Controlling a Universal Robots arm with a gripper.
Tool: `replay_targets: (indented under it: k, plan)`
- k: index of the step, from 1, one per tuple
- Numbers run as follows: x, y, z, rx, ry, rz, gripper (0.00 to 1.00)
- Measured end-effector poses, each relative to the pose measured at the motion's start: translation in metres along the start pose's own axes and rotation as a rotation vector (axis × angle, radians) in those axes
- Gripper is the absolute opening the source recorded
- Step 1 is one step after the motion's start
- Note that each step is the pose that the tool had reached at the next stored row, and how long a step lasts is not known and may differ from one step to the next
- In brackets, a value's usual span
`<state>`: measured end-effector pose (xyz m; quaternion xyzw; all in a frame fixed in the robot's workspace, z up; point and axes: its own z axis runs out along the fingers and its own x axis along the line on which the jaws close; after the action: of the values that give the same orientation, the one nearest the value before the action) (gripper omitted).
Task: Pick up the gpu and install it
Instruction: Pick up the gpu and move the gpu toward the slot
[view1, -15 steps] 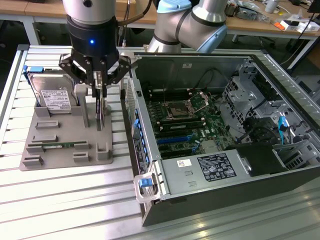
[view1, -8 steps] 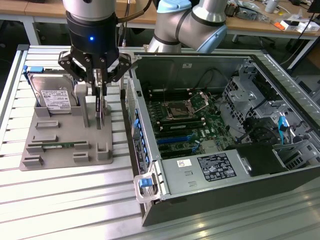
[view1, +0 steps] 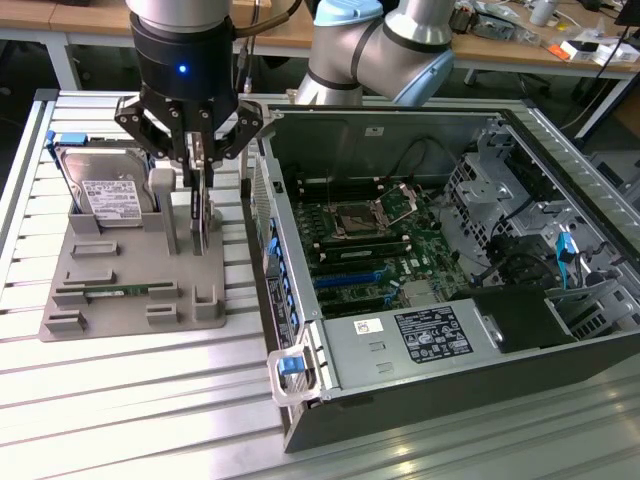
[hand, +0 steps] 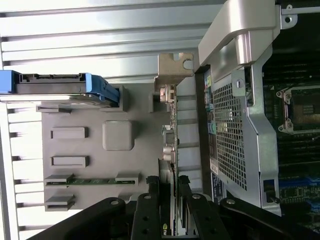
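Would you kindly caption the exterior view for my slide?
Gripper at upright gpu in gray holder, beside open computer case.

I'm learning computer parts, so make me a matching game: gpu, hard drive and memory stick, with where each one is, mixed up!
Things:
1 gpu
2 hard drive
3 memory stick

Places:
A standing in the low slots of the grey holder
B upright, clamped in the gripper
C standing on edge at the holder's corner, with a blue bracket

Pairs: 1-B, 2-C, 3-A

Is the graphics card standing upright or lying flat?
Upright: the gpu stands on its edge in the grey holder.
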<state>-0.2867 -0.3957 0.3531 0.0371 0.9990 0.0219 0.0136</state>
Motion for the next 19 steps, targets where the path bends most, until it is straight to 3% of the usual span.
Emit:
replay_targets:
  k: [19]
  plan:
    - [0.000,0.0007,-0.0165,0.0000,0.0000,0.000,0.26]
